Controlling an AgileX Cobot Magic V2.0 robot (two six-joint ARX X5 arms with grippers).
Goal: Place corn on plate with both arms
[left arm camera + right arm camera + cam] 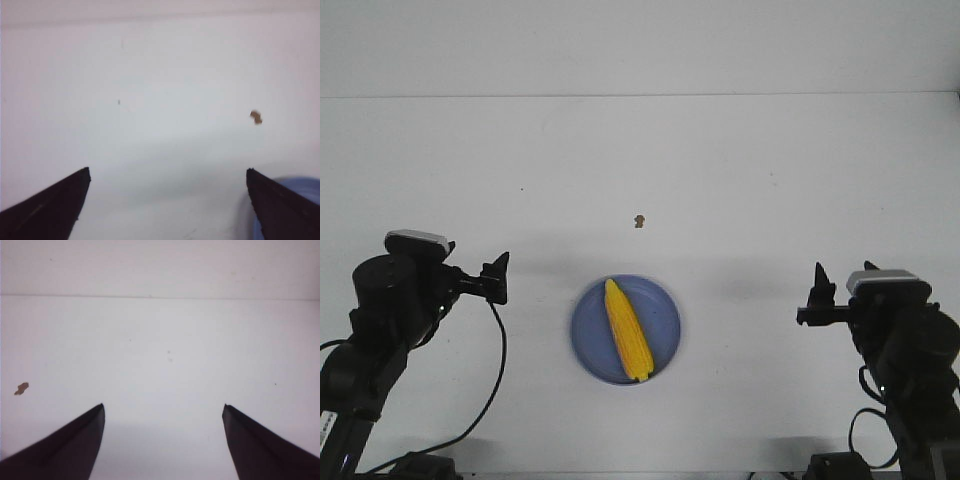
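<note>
Beside the plate (665,300), left gripper (167,175) and right gripper (163,407), both wide apart, empty.

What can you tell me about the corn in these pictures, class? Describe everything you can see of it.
The corn is a bright yellow-orange tapered cob with a glossy, plastic look. It lies flat on the blue plate, running nearly across it, narrow tip pointing away from the robot and blunt end toward the near rim. Only the plate touches it; both grippers stand apart, off to either side. It shows in the front view alone.
</note>
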